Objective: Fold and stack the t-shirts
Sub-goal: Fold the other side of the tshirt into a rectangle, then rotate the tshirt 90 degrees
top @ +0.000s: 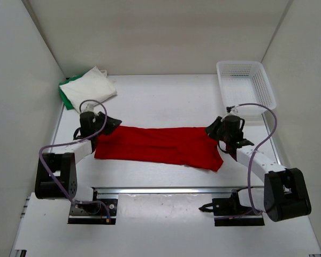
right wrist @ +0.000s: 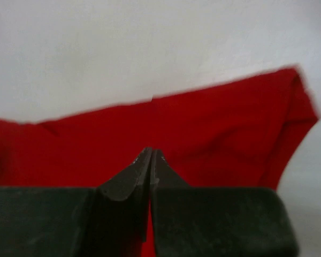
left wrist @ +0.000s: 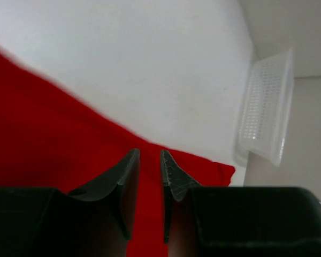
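Observation:
The red t-shirt (top: 159, 144) lies as a long flat band across the middle of the table. My left gripper (top: 110, 125) is low over its left end, jaws a narrow gap apart, with red cloth (left wrist: 59, 139) showing between and beneath the fingertips (left wrist: 129, 160). My right gripper (top: 212, 130) is at the shirt's right end, jaws pressed together above the red cloth (right wrist: 203, 128), a red sliver showing between them. The white t-shirt (top: 90, 88) lies folded at the back left on top of the green t-shirt (top: 66, 95), of which only an edge shows.
A white plastic mesh basket (top: 245, 84) stands at the back right, and also shows in the left wrist view (left wrist: 265, 107). White walls close in the table on the left, right and back. A metal rail (top: 166, 190) runs along the near edge.

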`<state>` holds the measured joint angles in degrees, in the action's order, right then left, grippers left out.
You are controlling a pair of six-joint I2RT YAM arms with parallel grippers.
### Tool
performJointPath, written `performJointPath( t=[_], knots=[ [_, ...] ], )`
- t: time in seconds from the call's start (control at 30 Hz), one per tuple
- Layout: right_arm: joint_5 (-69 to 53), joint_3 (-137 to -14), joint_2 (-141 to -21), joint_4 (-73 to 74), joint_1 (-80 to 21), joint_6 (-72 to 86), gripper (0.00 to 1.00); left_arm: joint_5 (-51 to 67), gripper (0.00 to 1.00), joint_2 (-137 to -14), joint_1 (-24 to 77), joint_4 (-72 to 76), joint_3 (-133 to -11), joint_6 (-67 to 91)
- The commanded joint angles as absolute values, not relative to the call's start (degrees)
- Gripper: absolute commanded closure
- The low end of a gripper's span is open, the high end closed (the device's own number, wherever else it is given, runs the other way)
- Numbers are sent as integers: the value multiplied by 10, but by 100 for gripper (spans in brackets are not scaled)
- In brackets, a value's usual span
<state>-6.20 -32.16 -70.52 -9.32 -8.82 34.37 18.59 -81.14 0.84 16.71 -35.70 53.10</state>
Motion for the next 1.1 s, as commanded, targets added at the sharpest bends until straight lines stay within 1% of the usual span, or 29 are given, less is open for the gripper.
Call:
performJointPath(
  t=[0.0, 0.07, 0.23, 0.33, 0.4, 0.47, 0.53, 0.57, 0.63, 0.67, 0.73, 0.8, 0.87, 0.93, 0.97, 1.03, 1.07],
  knots=[
    [-55, -278, -681, -76, -140, 349, 100, 196, 68, -811, -32, 167, -288, 550],
    [-69, -247, -671, -74, -150, 359, 100, 199, 68, -818, -53, 171, -260, 555],
    [-77, -197, -669, -73, -171, 368, 100, 198, 68, -858, -73, 192, -249, 569],
    [-95, -206, -695, -58, -163, 362, 100, 205, 72, -876, -101, 197, -250, 587],
    [-103, -232, -707, -37, -154, 347, 100, 215, 72, -869, -108, 210, -249, 603],
    [-91, -249, -700, -21, -156, 345, 100, 207, 71, -841, -92, 196, -271, 588],
    [-66, -269, -690, -14, -173, 337, 100, 182, 71, -812, -54, 157, -304, 559],
    [-58, -281, -686, -8, -178, 336, 100, 165, 68, -791, -41, 150, -325, 535],
    [-53, -289, -693, 0, -194, 336, 100, 137, 66, -766, 16, 110, -356, 500],
    [-54, -287, -702, 0, -191, 337, 100, 130, 65, -748, 29, 106, -368, 482],
    [-54, -285, -729, -7, -199, 341, 100, 129, 63, -738, 69, 90, -376, 462],
    [-68, -297, -785, -23, -195, 344, 100, 154, 62, -741, 91, 79, -389, 448],
    [-83, -330, -834, -38, -188, 345, 100, 175, 62, -751, 121, 59, -401, 437],
    [-97, -395, -890, -45, -182, 335, 100, 192, 63, -759, 135, 55, -409, 434],
    [-100, -418, -937, -47, -178, 336, 99, 213, 63, -759, 144, 54, -403, 437],
    [-126, -507, -1019, -39, -165, 326, 100, 231, 64, -758, 146, 50, -405, 440],
    [-148, -600, -1088, -8, -158, 324, 100, 244, 63, -755, 142, 49, -398, 442]
  ],
)
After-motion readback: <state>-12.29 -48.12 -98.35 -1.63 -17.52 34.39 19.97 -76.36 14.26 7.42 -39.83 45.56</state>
